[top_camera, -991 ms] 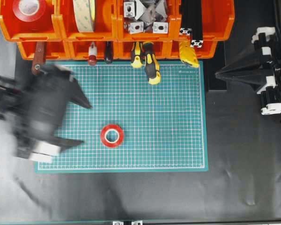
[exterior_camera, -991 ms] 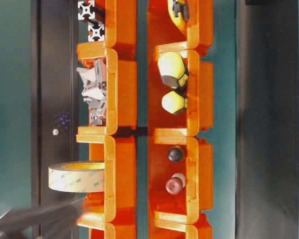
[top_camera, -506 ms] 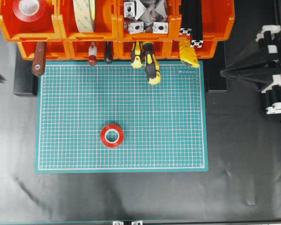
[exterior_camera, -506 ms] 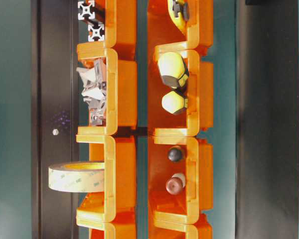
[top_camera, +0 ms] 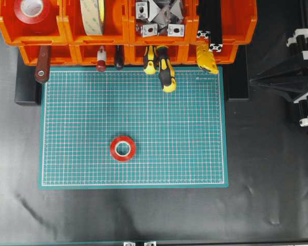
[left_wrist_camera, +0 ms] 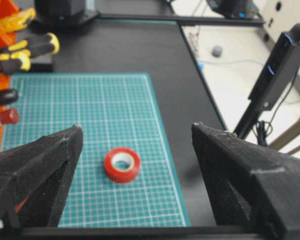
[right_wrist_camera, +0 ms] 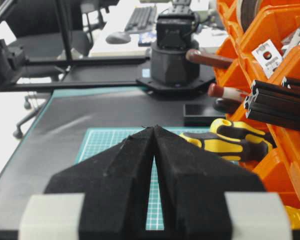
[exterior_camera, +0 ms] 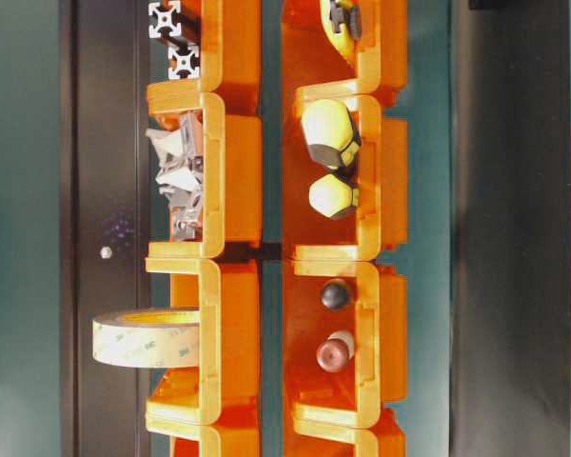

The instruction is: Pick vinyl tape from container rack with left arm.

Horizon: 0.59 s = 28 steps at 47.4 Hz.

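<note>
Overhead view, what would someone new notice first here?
The bright orange container rack runs along the top edge, tool handles poking out over the green grid mat. A small red vinyl tape lies alone on the mat, with a second red roll in the rack's top-left bin.

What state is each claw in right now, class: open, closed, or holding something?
Left claw: open and empty; the vinyl tape lies on the mat between its fingers' line of sight.
Right claw: closed, holding nothing.

Bright, even light, faint shadows; all 4 views sharp, unblurred.
</note>
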### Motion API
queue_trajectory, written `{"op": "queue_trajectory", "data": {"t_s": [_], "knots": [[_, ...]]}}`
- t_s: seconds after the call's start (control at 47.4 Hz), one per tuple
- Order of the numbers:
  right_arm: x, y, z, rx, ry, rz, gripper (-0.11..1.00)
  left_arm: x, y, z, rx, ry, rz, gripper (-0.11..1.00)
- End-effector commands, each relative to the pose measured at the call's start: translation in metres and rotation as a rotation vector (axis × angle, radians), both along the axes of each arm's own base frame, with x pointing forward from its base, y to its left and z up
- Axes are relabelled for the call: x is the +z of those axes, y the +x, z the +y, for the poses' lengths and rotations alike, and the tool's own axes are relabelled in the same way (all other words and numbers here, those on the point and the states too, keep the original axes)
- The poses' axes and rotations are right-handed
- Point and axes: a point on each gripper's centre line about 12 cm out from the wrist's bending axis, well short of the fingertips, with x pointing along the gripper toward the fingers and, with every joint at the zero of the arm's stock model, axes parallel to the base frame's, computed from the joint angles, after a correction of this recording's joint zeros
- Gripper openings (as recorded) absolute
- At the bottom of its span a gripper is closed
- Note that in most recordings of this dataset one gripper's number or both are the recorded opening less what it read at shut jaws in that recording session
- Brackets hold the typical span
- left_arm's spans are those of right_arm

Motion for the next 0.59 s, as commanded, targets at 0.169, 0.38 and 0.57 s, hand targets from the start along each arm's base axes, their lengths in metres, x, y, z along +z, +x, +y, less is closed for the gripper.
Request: {"op": "queue_trajectory", "data": {"t_s": [0.169,0.38,0.57], "knots": [[0.0046,0.0018,0.0069,0.037,-0.005,-0.014,0.0,-0.0025,0.0035,-0.0007,-0.001,-0.011,-0.052,0.84],[0.0051,0.0014,0.0089,0.048,-0.007,-0.014,0.0,-0.0047,0.007,-0.002,-0.006,-0.018,-0.105,0.84],[0.0041,0.0017,0.0101,0.054,-0.008,-0.011,0.0,0.002,0.0054,-0.0018,-0.007,-0.032,-0.162,0.84]]}}
